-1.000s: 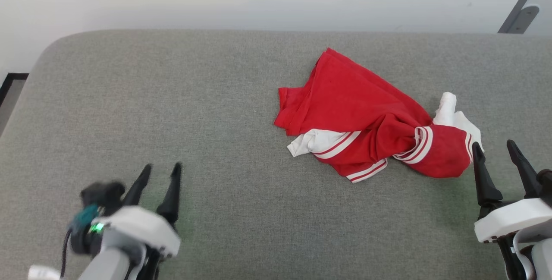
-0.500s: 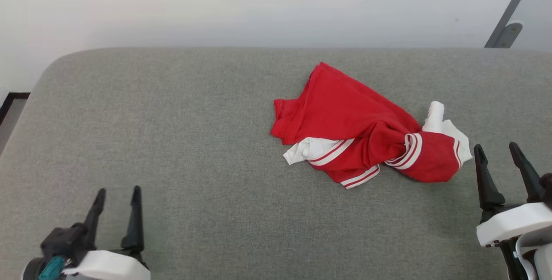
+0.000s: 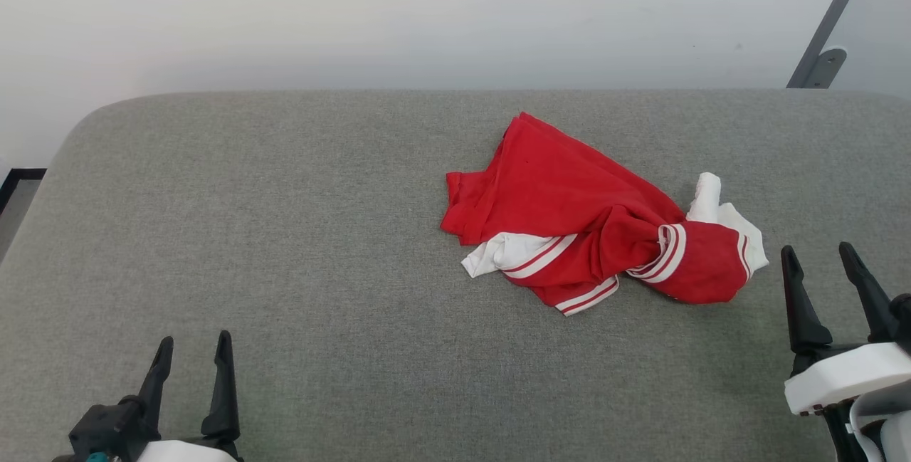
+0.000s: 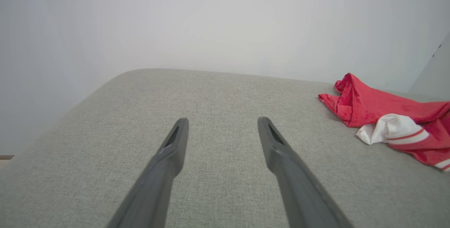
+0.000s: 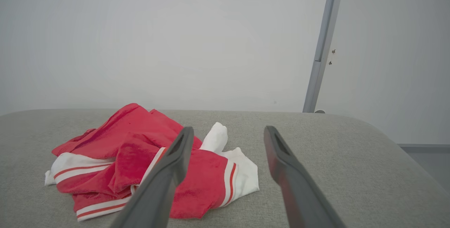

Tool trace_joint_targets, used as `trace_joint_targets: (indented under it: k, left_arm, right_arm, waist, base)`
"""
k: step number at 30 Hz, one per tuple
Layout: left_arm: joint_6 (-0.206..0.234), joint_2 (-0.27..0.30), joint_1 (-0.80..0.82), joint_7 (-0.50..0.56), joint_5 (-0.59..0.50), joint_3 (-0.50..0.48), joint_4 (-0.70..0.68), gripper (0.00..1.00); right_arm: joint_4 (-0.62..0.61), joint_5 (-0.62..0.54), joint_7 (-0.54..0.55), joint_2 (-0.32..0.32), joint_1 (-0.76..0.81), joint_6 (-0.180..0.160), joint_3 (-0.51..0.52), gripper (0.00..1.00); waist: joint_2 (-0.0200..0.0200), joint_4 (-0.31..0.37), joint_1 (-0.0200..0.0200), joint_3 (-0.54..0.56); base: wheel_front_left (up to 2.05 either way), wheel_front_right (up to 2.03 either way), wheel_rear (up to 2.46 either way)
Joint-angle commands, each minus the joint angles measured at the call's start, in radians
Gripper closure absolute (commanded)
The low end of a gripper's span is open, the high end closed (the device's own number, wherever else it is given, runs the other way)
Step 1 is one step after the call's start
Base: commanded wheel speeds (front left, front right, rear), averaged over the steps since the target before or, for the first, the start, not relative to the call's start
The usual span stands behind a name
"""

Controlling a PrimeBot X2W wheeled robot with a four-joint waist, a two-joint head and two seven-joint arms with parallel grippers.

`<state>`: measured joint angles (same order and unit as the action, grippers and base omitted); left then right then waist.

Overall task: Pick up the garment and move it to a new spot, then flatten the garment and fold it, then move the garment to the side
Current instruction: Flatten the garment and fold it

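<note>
1. Shows the garment (image 3: 583,234) bunched in a loose heap right of centre on a grey padded surface (image 3: 285,248), with red cloth uppermost and white panels and red-and-white striped trim poking out at its near and right edges.
2. Finds the left gripper (image 3: 196,337) low at the near left, jaws spread wide and empty, fingers pointing across bare grey fabric, well apart from the heap.
3. Places the right gripper (image 3: 815,247) at the near right, just beside the garment's white right end without touching it, jaws likewise spread wide, holding nothing.
4. From the right wrist, catches the heap partly behind the finger on that view's left, the other finger over bare surface.
5. Backs it all with a plain pale wall (image 3: 427,13) and a slanting grey metal post (image 3: 825,28) at the far right.
</note>
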<state>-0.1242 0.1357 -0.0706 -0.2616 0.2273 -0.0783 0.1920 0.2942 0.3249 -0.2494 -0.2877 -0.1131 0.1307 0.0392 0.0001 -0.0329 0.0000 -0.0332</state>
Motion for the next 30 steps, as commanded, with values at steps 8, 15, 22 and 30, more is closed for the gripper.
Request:
trace_joint_targets:
  k: [8,15,22,30]
  left_arm:
    - [-0.007,-0.014,-0.009,-0.005,-0.006,0.000,0.008,0.00]
    - [-0.007,-0.025,0.009,-0.005,0.006,0.011,0.012,0.00]
    - [-0.007,-0.040,0.065,-0.005,0.014,0.048,0.016,0.00]
    - [-0.007,-0.052,0.158,-0.005,0.040,0.088,0.034,0.00]
  right_arm:
    - [-0.006,-0.005,0.012,0.001,0.003,0.000,0.000,0.00]
    - [0.001,-0.003,0.105,-0.052,-0.047,0.000,-0.057,0.00]
    - [0.026,0.064,0.348,-0.243,-0.193,0.000,-0.158,0.00]
    - [0.016,0.260,0.739,-0.473,-0.376,0.000,-0.286,0.00]
  waist:
    - [-0.0001,-0.003,0.0000,-0.008]
    - [-0.0001,0.002,0.0000,-0.045]
    - [-0.0001,-0.017,0.0000,-0.139]
    - [-0.0001,-0.076,0.0000,-0.275]
  base:
    - [0.00,0.00,0.00]
    - [0.00,0.00,0.00]
    - [0.00,0.00,0.00]
    - [0.00,0.00,0.00]
